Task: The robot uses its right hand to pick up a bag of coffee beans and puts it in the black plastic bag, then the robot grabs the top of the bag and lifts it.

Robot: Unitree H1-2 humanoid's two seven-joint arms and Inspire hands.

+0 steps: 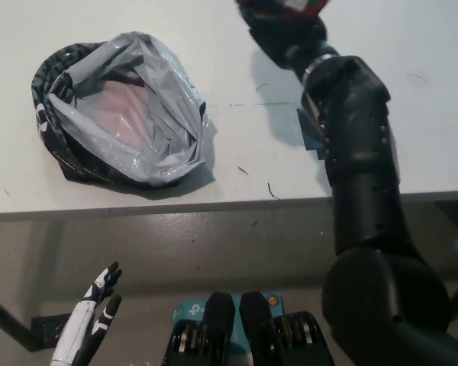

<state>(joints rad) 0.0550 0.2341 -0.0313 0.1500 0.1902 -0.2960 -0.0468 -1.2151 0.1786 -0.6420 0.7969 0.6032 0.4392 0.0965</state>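
The black plastic bag (pixel 122 114) lies open on the white table (pixel 412 145) at the left, its grey lining showing and its mouth facing up. My black right hand (pixel 284 27) is raised at the top edge of the head view, right of the bag, shut on the red and green coffee bean bag (pixel 290 6), of which only a sliver shows at the frame's top. My white left hand (pixel 91 316) hangs low at the bottom left, below the table's front edge, fingers apart and holding nothing.
The table's front edge (pixel 214 206) runs across the middle of the view. A thin green line (pixel 259 104) is marked on the tabletop between the plastic bag and my right arm. Grey floor lies below.
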